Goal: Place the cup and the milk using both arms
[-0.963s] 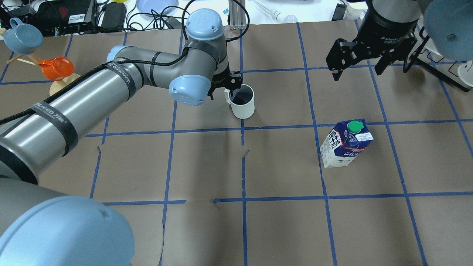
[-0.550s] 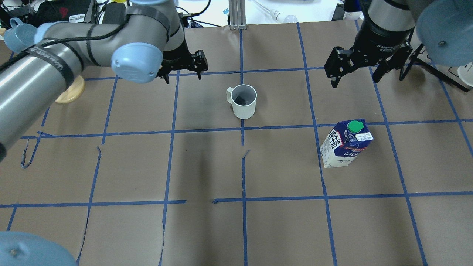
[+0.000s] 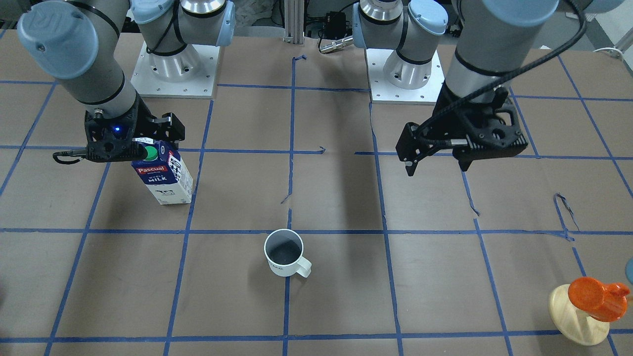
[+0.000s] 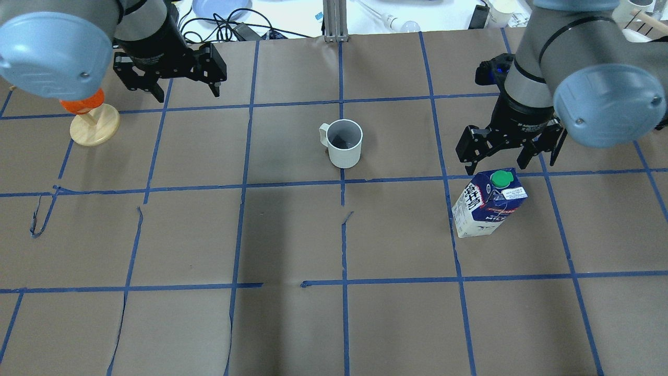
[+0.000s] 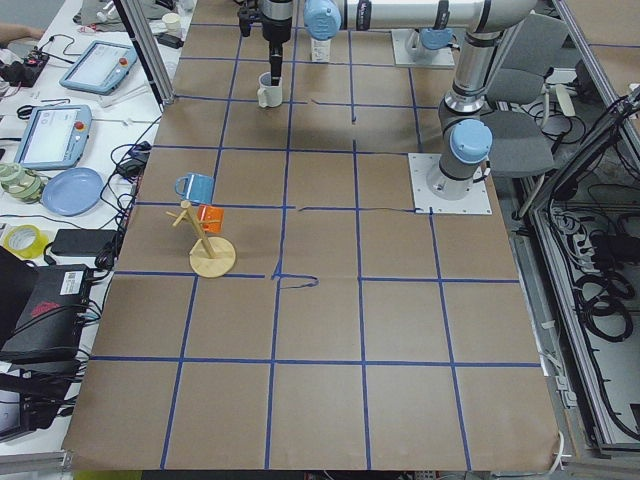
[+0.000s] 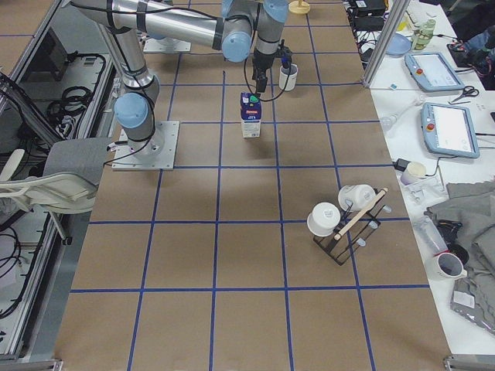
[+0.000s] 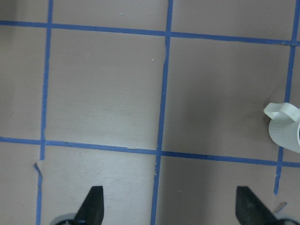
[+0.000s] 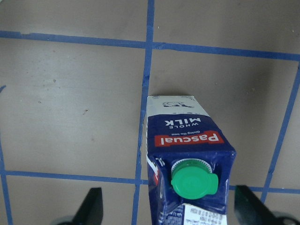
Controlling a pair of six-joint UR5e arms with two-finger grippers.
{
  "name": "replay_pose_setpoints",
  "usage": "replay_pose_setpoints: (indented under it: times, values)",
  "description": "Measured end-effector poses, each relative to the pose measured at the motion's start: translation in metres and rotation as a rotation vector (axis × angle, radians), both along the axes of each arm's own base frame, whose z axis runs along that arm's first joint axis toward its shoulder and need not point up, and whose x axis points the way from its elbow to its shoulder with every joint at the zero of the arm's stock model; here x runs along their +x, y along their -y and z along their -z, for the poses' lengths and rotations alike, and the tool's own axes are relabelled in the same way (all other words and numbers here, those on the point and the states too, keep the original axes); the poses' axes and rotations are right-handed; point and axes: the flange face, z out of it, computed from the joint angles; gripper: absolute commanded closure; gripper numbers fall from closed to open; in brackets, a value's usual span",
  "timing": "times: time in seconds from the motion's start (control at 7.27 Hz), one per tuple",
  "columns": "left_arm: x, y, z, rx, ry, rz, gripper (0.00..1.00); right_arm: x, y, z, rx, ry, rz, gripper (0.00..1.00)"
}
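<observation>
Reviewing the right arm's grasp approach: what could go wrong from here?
1. The right gripper hangs open over the milk carton, off-centre in the wrist view; one finger might clip the sloped top and tip it.
2. A grip near the green cap could slip.
3. The cup stands free nearby; a carried carton might knock it.

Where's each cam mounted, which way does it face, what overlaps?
Front-facing: across the table, facing the robot, steeply down; both bases, left gripper on its right.
Overhead: behind the shoulders, looking forward and down; right gripper by the milk.
Exterior left: table's left end, looking along it; left arm nearer.
Exterior right: opposite end; right arm nearer.
Left wrist: straight down; own fingertips, cup at edge.
Right wrist: straight down onto milk; own fingertips.
Shared: front-facing and overhead show cup and milk, mirrored.
</observation>
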Motion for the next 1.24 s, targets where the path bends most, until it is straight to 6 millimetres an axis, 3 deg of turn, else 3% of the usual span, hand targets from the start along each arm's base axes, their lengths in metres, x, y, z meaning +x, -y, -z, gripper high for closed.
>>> replay_pose_setpoints:
  times: [0.41, 0.55, 0.83, 1.24]
  values:
    - [0.023, -0.017, -0.027, -0.035, -0.043, -0.005, 0.0, -0.017, -0.003, 0.026, 0.023, 0.008, 0.026, 0.04]
    - [0.029, -0.019, -0.031, -0.039, -0.043, -0.01, 0.0, -0.018, -0.006, 0.036, 0.043, 0.004, 0.046, 0.12]
    - [0.032, -0.023, -0.032, -0.039, -0.023, 0.017, 0.0, -0.018, -0.011, 0.047, 0.069, 0.002, 0.062, 0.49]
    - [0.032, -0.022, -0.029, -0.032, -0.023, 0.035, 0.0, -0.018, -0.011, 0.048, 0.067, 0.002, 0.063, 0.56]
